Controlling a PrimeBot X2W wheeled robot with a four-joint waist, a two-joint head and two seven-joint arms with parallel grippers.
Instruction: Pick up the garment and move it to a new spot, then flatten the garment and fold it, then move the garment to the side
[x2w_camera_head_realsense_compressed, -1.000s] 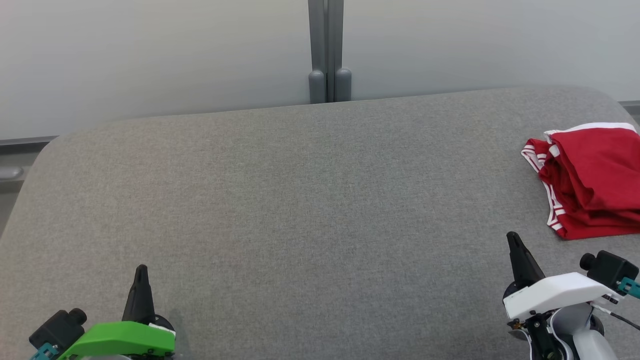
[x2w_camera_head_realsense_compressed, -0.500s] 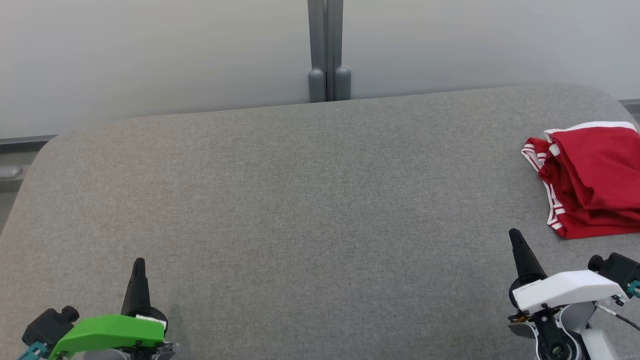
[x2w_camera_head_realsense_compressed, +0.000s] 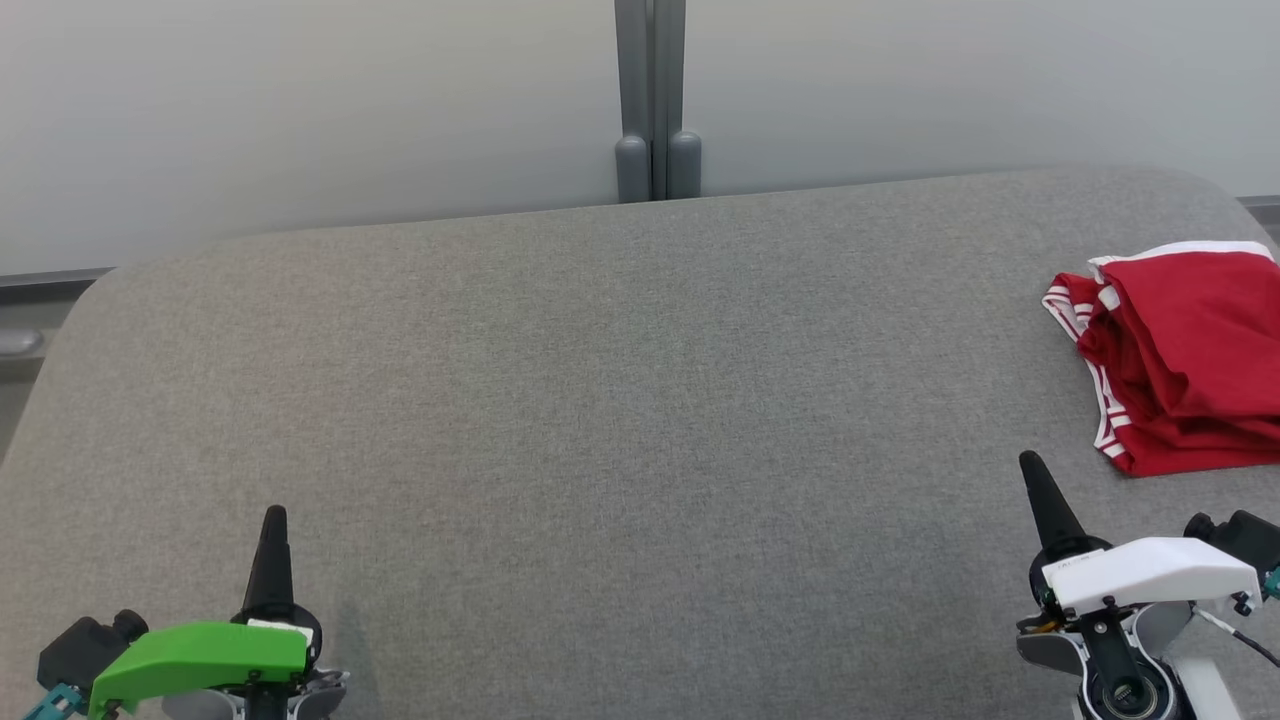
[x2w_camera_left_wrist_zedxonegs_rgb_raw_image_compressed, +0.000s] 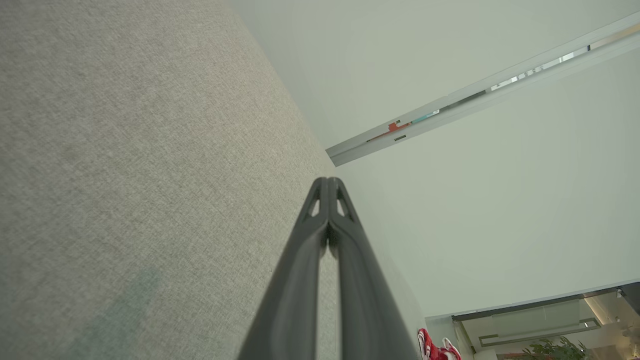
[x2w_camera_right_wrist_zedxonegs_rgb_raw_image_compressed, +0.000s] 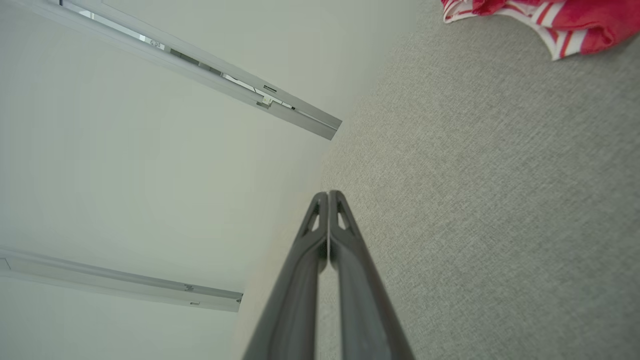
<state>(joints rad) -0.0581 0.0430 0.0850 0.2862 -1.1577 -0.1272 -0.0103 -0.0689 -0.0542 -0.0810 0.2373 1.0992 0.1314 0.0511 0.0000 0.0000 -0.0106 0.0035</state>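
Beyond the closed right jaws, red garment (x2w_camera_head_realsense_compressed: 1180, 360) on grey surface (x2w_camera_head_realsense_compressed: 600, 400), untouched, far from closed left jaws

Lighting bright, even and diffuse. Head view sharp; faint soft shadow at 3 o'clock of the left pincer (x2w_camera_head_realsense_compressed: 273, 514). Wrist views: wide-angle stretching toward edges, focus soft at 6 o'clock.

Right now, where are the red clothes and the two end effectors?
red garment (x2w_camera_head_realsense_compressed: 1190, 350), head view, middle of the red fabric
left end effector (x2w_camera_head_realsense_compressed: 273, 514), head view, tip of its shut fingers
right end effector (x2w_camera_head_realsense_compressed: 1029, 460), head view, tip of its shut fingers
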